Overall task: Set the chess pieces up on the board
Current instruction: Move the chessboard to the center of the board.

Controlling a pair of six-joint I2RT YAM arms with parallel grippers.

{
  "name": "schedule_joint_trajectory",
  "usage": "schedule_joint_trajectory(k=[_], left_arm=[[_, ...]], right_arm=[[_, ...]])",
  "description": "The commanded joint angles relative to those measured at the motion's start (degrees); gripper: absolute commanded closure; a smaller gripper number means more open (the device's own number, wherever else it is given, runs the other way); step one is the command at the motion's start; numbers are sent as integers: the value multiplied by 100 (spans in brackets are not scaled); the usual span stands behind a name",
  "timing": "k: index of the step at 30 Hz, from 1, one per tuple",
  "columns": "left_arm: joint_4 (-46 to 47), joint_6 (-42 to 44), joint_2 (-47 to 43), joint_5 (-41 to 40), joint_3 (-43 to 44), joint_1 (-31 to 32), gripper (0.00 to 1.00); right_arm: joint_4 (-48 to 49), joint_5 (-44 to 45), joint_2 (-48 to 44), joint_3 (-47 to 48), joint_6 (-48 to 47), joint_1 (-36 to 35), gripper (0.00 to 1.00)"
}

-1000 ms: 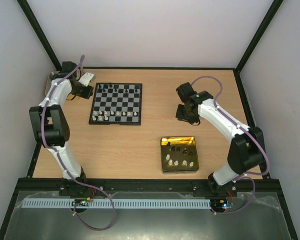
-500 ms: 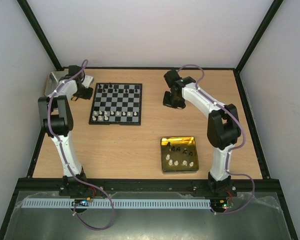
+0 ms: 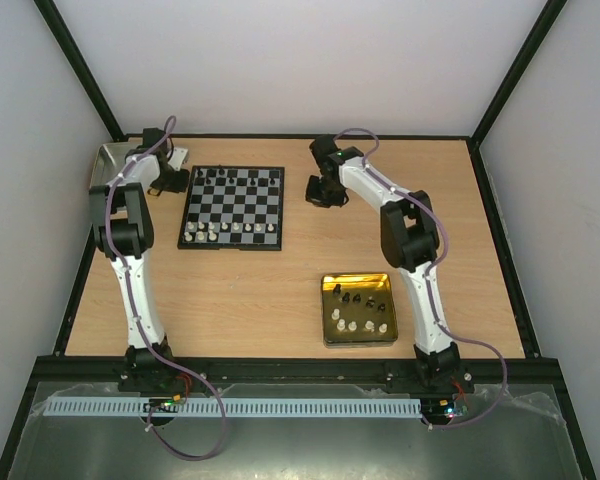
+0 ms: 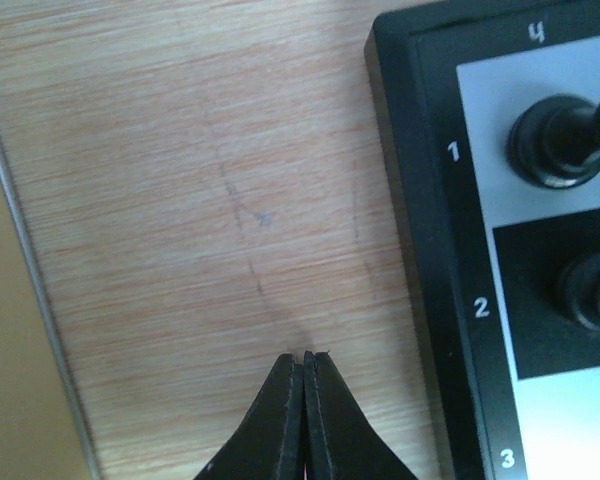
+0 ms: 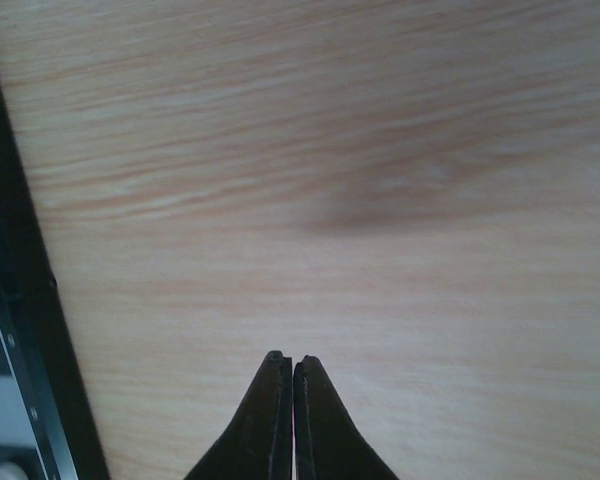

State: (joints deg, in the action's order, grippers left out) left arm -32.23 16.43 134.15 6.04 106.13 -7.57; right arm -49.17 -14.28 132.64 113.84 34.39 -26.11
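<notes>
As neither holds any chess pieces [image 4: 550,145], the left gripper [image 4: 305,360] and right gripper [image 5: 285,362] flank the board [image 4: 405,150], fingers pressed together.

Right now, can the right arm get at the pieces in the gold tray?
Probably yes. The right gripper, shut and empty, is beside the board, and only bare table lies between it and the gold tray. The pieces there stand uncovered; reaching them means folding back toward the base.

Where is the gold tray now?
In the top view, the gold tray lies right of centre, near the right arm's base, apart from the board.
</notes>
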Motion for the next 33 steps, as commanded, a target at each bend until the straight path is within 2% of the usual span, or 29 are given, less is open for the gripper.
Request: schedule_joint_trajectory(k=[1, 8, 22, 27, 33], left_arm=[[-303, -183, 178, 283, 189, -41, 98], [-187, -311, 268, 246, 85, -59, 98], [-291, -421, 463, 621, -258, -125, 98], [-399, -387, 594, 857, -90, -138, 98], [-638, -125, 521, 1129, -267, -114, 98]], right_arm=[[153, -471, 614, 719, 289, 9, 98], [255, -614, 1526, 1566, 589, 18, 98], [1417, -1297, 2144, 1708, 1522, -105, 98], [1421, -1494, 2527, 2248, 1743, -270, 98], [1286, -1444, 2549, 2199, 1706, -416, 98]])
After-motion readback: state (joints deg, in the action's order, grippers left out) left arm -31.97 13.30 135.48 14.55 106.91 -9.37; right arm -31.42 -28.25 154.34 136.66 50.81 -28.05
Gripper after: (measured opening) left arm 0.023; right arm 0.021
